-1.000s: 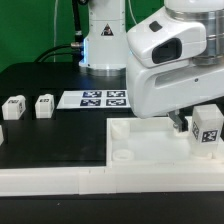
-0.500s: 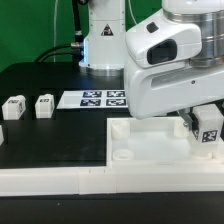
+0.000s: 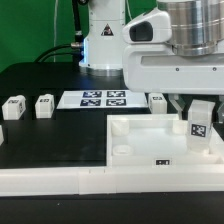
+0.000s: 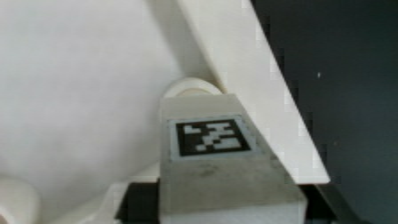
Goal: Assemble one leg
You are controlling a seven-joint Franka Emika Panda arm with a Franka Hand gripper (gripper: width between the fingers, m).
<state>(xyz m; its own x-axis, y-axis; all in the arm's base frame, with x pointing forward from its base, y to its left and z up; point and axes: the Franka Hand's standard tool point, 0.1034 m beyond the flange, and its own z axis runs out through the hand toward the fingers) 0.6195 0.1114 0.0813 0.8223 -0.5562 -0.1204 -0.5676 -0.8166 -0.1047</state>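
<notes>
Found the gripper (image 3: 196,102) closed on the leg (image 3: 201,128). Saw dark fingers (image 4: 143,205) flanking the block's sides in the wrist view, with the tagged face left uncovered between them. Held the leg upright, directly below the hand, over the nearest corner of the panel (image 3: 140,140). Could not tell whether the foot was touching the panel or seated in it.

Judged the leg light and rigid: a stubby moulded block of white plastic, smooth and flat-sided, not fragile but likely slippery under hard pads. Judged the two plain opposite sides the right place to grip, high on the body, leaving the lower end free to enter a socket and the tag readable.

Noted a round corner socket (image 4: 192,88) just beyond the leg's tip in the wrist view, with a raised curved rim in the same matte white plastic. Noted the panel as a large flat square tray shape with a low wall and square corners, lying on a black table (image 3: 50,140).

Noted a third leg (image 3: 157,99) behind the panel, near the hand, and the marker board (image 3: 104,98) further out — thin, flat, printed with square tags. Noted two more legs (image 3: 44,104) (image 3: 12,107) well apart from the hand, lying side by side on the table.
</notes>
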